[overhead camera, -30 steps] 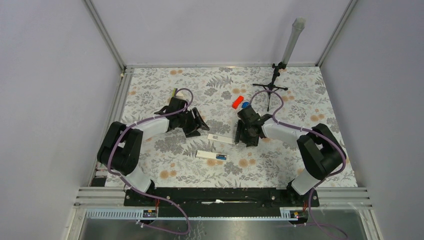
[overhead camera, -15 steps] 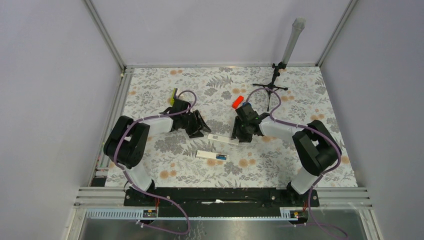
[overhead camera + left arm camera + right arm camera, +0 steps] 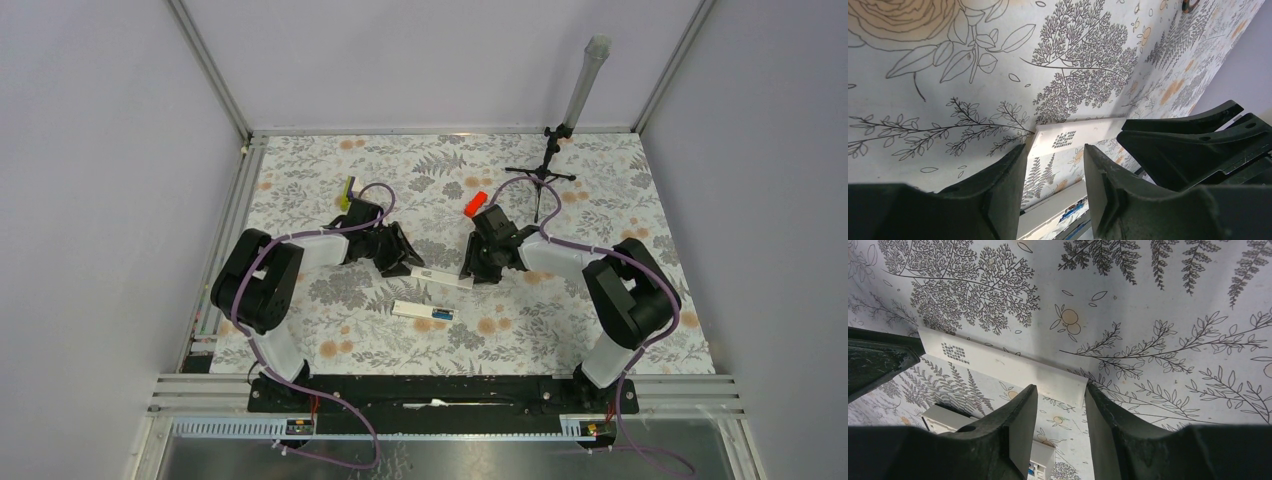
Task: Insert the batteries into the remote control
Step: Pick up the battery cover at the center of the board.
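The remote control [image 3: 415,309] lies on the floral mat near the middle front, back up, with blue batteries [image 3: 440,314] in its recess. It also shows low in the left wrist view [image 3: 1055,210] with a blue battery [image 3: 1072,214], and in the right wrist view [image 3: 945,417]. A thin flat white strip [image 3: 441,277] with a small dark mark lies just behind it. My left gripper [image 3: 408,262] has closed on the strip's left end [image 3: 1054,150]. My right gripper [image 3: 472,270] is closing on the strip's right end [image 3: 1060,387]. The left one holds the strip.
A red block [image 3: 475,204] lies behind the right gripper. A black tripod [image 3: 541,178] with a grey tube stands at the back right. A small yellow-green piece [image 3: 347,189] lies behind the left arm. Metal rails edge the mat.
Both grippers have closed in on the thin strip, the left one moving right and the right one moving left. The right arm now hides the blue half-round piece beside the red block.
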`<control>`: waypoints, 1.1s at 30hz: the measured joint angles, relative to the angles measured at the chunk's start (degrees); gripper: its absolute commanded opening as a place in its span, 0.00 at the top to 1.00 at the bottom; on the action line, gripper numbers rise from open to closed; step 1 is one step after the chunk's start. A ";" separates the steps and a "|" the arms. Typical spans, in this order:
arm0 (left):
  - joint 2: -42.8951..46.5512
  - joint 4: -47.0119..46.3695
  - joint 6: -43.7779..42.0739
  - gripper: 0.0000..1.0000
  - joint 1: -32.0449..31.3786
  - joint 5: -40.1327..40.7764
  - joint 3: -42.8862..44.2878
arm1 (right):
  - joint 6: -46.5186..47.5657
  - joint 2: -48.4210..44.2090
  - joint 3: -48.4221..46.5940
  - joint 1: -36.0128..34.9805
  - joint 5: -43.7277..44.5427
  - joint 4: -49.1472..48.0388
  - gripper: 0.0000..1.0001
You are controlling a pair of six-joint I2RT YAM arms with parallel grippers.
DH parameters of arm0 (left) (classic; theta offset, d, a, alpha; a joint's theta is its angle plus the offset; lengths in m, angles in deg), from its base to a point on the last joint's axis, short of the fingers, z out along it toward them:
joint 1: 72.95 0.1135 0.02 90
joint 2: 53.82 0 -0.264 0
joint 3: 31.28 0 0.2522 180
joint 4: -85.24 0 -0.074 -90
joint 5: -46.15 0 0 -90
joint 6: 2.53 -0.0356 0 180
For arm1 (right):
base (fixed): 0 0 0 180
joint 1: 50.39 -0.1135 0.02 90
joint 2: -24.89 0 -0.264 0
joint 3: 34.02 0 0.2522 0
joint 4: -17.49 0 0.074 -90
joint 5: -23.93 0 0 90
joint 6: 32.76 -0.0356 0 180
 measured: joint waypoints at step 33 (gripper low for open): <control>11.65 9.60 0.74 0.55 -4.94 -0.50 -1.11 | 0.07 -10.16 3.43 0.00 -5.42 9.35 0.55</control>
